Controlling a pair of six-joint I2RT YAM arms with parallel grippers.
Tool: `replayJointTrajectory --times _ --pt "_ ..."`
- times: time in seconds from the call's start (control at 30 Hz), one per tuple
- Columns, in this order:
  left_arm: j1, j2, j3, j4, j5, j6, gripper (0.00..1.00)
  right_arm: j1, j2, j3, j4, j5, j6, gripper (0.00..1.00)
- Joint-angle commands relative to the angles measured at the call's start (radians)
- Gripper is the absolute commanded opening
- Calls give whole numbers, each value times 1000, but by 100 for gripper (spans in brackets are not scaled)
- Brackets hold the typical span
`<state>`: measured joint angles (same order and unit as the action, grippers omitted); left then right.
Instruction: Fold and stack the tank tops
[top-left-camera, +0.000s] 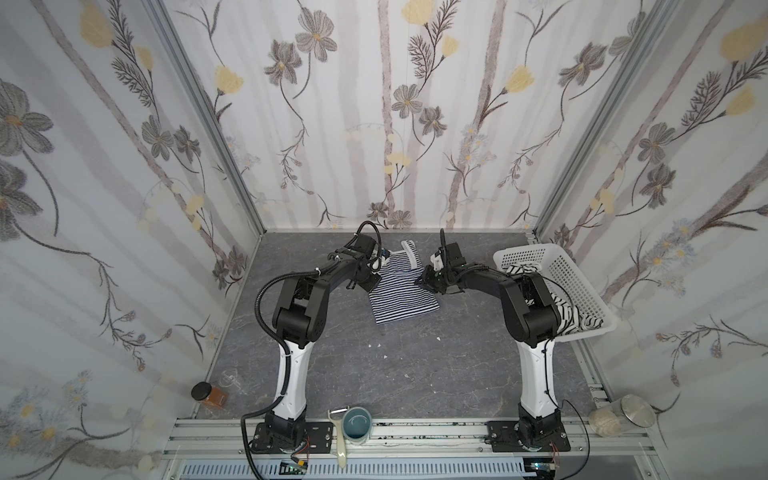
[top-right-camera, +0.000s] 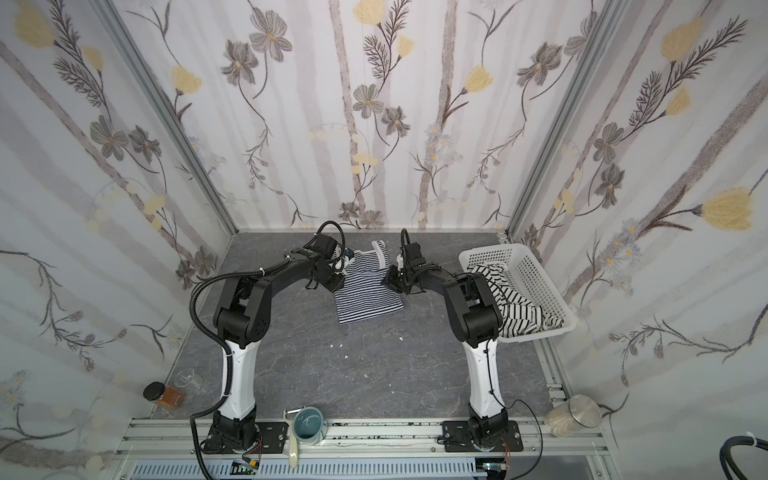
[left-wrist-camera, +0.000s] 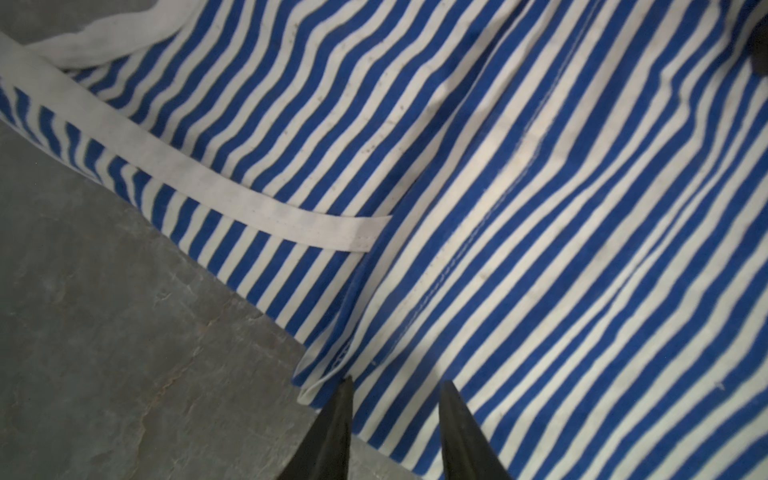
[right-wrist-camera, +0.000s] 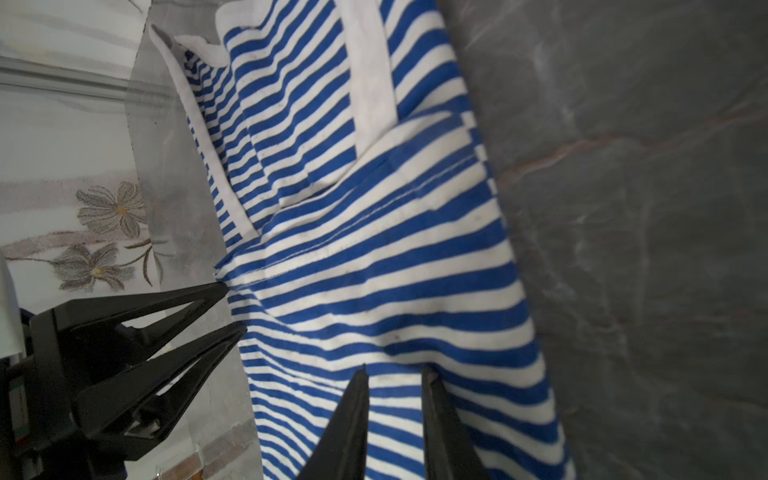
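Shows the navy-striped tank top spread on the table between both arms. Has the right pincer open at one side edge. Puts the left pincer at the opposite edge, jaws slightly apart, grip impossible to tell. Shows the black-striped tank top heaped in the basket.

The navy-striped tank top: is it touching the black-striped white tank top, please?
Apart: both top views show navy-striped tank top on table, black-striped top in white basket.
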<state>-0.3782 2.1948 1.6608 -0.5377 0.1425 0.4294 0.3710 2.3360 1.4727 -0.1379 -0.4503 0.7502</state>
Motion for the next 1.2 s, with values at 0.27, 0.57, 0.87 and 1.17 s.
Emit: replayJointTrajectory --times 0.27,0.57,0.87,1.17 --pt "12 -33 -17 34 -52 -17 39 6 -135 -123 16 98 3 29" --pt "-2 -261 -202 102 30 -20 42 14 -437 -478 169 88 50 46" --pt "-5 -413 -416 193 40 -70 45 12 -514 -712 420 6 162 51" --pt "-9 -465 -495 234 45 -80 46 -2 -425 -822 726 -49 363 51"
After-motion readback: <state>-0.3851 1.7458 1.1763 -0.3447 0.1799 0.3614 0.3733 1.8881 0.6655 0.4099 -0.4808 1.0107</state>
